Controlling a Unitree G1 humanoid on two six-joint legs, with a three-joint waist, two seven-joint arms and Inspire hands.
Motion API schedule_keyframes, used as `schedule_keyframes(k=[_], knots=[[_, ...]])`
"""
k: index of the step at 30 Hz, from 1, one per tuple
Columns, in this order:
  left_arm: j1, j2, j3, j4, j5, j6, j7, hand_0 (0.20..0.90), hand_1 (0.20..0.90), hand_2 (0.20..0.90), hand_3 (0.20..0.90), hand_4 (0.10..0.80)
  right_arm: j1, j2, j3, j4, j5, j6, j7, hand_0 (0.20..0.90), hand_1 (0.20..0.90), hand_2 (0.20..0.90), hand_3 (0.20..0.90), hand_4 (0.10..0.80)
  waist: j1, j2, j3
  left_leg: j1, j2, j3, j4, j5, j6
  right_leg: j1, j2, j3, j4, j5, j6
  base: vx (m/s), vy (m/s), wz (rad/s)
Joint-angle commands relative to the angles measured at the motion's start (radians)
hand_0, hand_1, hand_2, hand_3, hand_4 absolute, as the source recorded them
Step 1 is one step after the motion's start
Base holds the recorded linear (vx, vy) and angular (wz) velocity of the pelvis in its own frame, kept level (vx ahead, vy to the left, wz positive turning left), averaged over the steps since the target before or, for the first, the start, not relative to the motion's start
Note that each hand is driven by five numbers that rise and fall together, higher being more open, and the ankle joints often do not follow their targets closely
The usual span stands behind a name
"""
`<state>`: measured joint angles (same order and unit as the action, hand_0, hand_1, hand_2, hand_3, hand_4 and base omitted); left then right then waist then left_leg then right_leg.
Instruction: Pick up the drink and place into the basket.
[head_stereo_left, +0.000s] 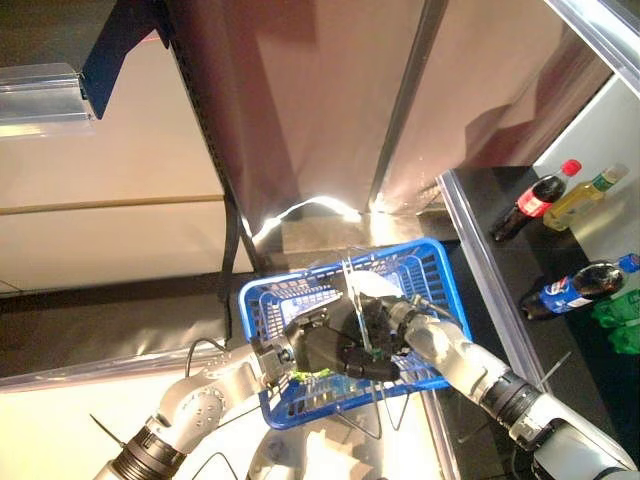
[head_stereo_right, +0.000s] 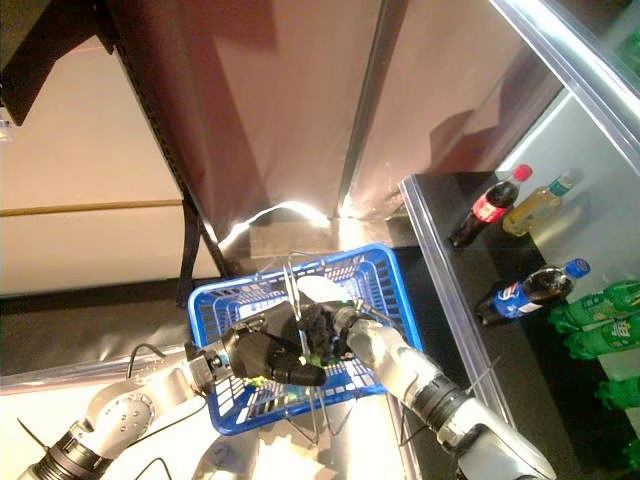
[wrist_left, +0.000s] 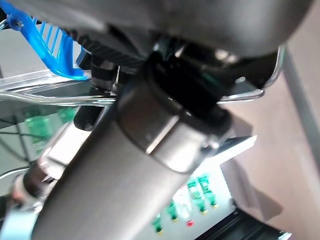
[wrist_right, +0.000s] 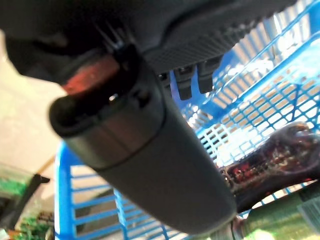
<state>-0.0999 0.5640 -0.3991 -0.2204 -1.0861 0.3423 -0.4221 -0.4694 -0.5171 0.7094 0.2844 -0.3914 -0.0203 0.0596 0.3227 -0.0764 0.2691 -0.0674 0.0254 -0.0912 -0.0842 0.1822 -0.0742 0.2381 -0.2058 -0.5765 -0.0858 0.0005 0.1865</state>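
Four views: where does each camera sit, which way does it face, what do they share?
Left eye view: head, looking down at the blue basket, both arms in, shelf bottles at right.
Right eye view: head, same scene a little shifted; left hand and right hand in the basket.
Left wrist view: on the left arm, mostly arm, basket rim.
Right wrist view: on the right arm, into the basket at a dark bottle.
All share the basket.

A reddish-brown wall panel (head_stereo_left: 330, 100) with a metal upright (head_stereo_left: 405, 110) rises beside a dark shelf (head_stereo_left: 520, 250). Spare bottles (head_stereo_left: 575, 285) stand there, a bright glare at the panel's foot.
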Motion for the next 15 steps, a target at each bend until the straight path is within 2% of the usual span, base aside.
schedule_keyframes(k=[1,15], knots=[[-0.105,-0.199,0.121,-0.229,-0.223,-0.289,-0.098,0.3,0.3,0.3,0.2,0.1,-0.003,-0.055,-0.05,-0.093,0.031,-0.059,-0.076,0.9,0.9,0.9,0.9,0.8,-0.014,0.001,-0.188,0.07,-0.016,0.003,-0.003,-0.086,0.008,-0.022,0.041,0.034,0.013,0.026,-0.038,-0.002,0.01,-0.04],[-0.008,-0.202,0.252,-0.203,-0.178,-0.376,-0.001,0.3,0.3,0.3,0.2,0.1,0.134,-0.091,-0.198,-0.279,0.121,-0.099,-0.071,0.9,0.9,0.9,0.9,0.8,-0.054,0.002,-0.184,0.082,-0.008,0.057,-0.003,-0.092,0.013,-0.027,0.032,0.061,0.009,0.035,-0.027,0.0,0.009,-0.06]])
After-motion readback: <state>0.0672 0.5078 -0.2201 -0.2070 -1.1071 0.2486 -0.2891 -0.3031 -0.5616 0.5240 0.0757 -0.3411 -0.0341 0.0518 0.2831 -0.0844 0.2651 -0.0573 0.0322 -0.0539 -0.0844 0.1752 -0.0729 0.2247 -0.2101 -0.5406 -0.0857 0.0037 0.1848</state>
